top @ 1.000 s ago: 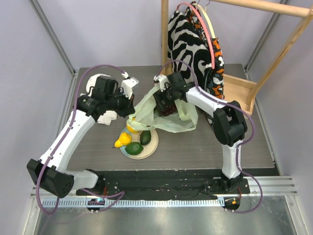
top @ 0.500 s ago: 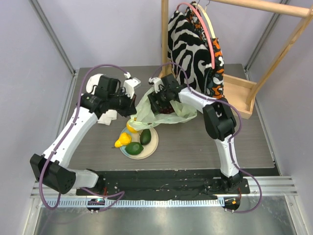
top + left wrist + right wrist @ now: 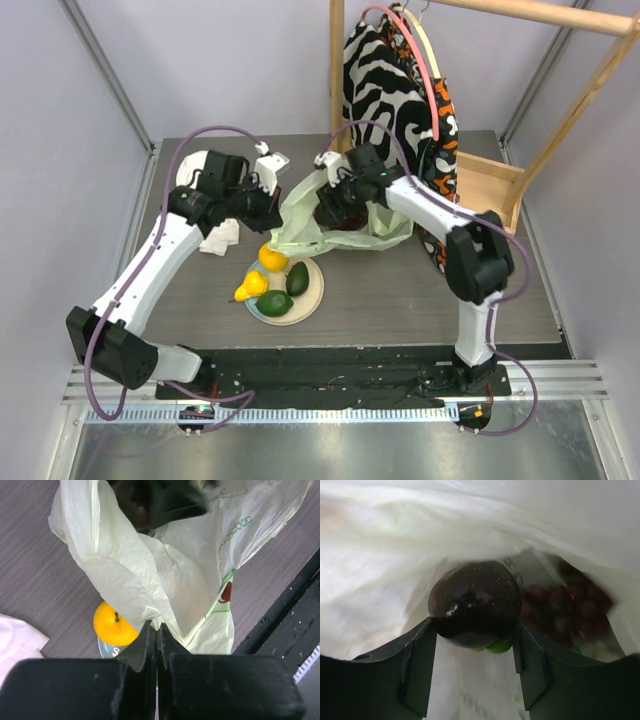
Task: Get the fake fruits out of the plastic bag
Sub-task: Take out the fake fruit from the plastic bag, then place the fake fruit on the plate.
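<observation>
Inside the plastic bag point(image 3: 380, 580), dark maroon fruit point(image 3: 475, 602) gripped between the right jaws.

A: What do the arms look like?
B: The left arm point(image 3: 145, 267) and right arm point(image 3: 425, 207) match: white links, black joints, black bases.
A: Wiring?
B: A purple cable point(image 3: 215, 129) loops along each.
A: The claws?
B: Left claw point(image 3: 156, 630) has matte black fingers; right claw point(image 3: 472, 630) has dark grey ones.
</observation>
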You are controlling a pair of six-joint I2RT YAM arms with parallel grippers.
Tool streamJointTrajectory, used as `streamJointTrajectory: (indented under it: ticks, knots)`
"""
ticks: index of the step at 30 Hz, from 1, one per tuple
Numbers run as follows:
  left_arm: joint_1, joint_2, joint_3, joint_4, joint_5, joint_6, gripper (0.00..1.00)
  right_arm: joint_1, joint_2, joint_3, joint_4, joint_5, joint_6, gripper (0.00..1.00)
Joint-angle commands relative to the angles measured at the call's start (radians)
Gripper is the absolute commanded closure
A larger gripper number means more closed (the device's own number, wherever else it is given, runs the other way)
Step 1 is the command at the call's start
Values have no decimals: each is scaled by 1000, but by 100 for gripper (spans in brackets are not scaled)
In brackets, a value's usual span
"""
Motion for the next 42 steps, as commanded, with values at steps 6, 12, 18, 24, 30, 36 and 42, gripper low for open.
streamJointTrajectory:
  ticks: [6, 12, 18, 24, 30, 36, 42]
  knots:
    - [5, 67, 124, 127, 8, -51, 100, -32, -442, -179, -182, -63, -194, 65]
    - [5, 105, 170, 156, -70, -89, 100, 49, -600, -214, -265, -255, -334, 64]
    - [5, 70, 132, 217, -95, -102, 100, 284, -617, -378, -270, -169, -519, 63]
    - [5, 10, 99, 199, -81, -100, 100, 433, -504, -430, -218, -59, -572, 63]
    - [6, -63, 49, 213, -61, -102, 100, 441, -380, -412, -88, 7, -423, 60]
    - [34, -111, -1, 220, -38, -132, 100, 439, -277, -357, -80, 47, -450, 57]
    - [59, -128, -18, 233, -15, -155, 100, 441, -246, -344, -49, 56, -411, 48]
